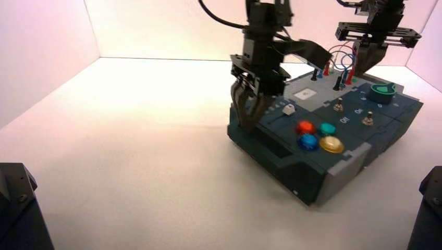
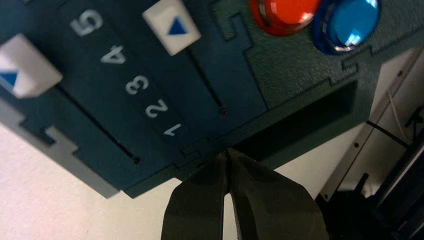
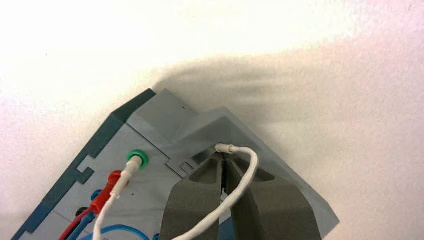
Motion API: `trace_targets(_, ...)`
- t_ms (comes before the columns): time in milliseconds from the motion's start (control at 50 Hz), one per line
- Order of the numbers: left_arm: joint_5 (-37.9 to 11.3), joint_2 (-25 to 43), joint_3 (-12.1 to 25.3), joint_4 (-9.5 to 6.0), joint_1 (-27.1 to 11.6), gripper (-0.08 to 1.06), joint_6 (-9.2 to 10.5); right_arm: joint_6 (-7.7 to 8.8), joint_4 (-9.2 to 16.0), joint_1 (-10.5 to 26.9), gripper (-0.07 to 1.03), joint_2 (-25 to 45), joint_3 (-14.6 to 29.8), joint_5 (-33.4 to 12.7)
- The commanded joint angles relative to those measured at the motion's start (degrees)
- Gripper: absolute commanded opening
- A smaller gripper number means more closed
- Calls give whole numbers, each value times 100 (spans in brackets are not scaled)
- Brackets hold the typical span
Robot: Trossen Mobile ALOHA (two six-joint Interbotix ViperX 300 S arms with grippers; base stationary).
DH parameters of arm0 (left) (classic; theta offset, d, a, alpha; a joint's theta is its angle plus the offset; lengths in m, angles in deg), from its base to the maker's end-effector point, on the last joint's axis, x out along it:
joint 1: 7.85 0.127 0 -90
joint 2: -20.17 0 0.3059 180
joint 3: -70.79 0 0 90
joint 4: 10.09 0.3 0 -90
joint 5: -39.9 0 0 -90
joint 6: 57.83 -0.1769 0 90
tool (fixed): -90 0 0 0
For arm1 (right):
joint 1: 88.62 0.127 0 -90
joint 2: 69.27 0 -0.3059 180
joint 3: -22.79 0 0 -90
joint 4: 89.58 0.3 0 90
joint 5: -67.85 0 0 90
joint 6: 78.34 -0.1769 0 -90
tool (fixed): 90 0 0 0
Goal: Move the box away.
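Note:
The box stands turned at the right of the white table, with its round buttons toward me. My left gripper is shut, its tips touching the box's low edge below the two white sliders. The red button and blue button lie just beyond. My right gripper is shut at the box's far side. Its tips rest on the grey rear corner, and a white wire loops across one finger. The wire does not look clamped.
Pale walls close in the table on three sides. Dark arm bases sit at the near left and near right. Open table surface lies left of the box. Metal framing shows past the table edge.

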Motion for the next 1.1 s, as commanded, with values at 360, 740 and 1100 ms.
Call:
trace_targets(360,-149,167,290,141,650,-3,-53,35,-26,88,-2,422,589,176)
trace_targets(740,-246,290,501,246,923,-3,-53,44,0,308,-2,853,1169,-123)
trace_targets(1100,-308,290,738,325,1494,-3,-18,53,18,562,-2,1222,1951,-519)
